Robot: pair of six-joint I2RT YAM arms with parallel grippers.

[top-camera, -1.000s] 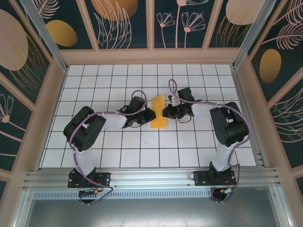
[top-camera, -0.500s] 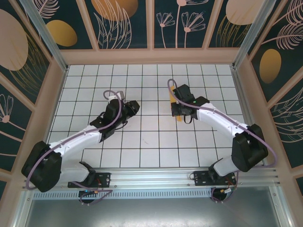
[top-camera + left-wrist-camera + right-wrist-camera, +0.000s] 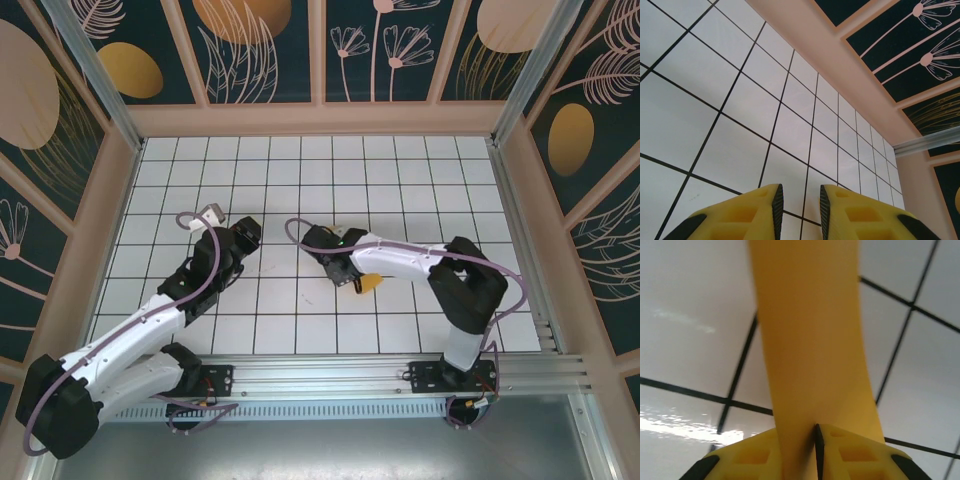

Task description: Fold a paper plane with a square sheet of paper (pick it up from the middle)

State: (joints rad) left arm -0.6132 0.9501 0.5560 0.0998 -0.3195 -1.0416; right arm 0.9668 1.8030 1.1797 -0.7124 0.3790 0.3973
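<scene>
One paper strip [image 3: 810, 340] runs lengthwise from right tool [image 3: 816, 435]

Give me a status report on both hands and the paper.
Left hand open, empty, over the tiles. Right hand letting go of the folded orange paper. Nothing in the way.

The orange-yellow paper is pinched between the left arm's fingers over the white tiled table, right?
Not the left: the right arm's fingers are letting go of the paper over the white tiled table. The right wrist view shows the strip running down between them; the left arm's fingers have nothing between them.
</scene>
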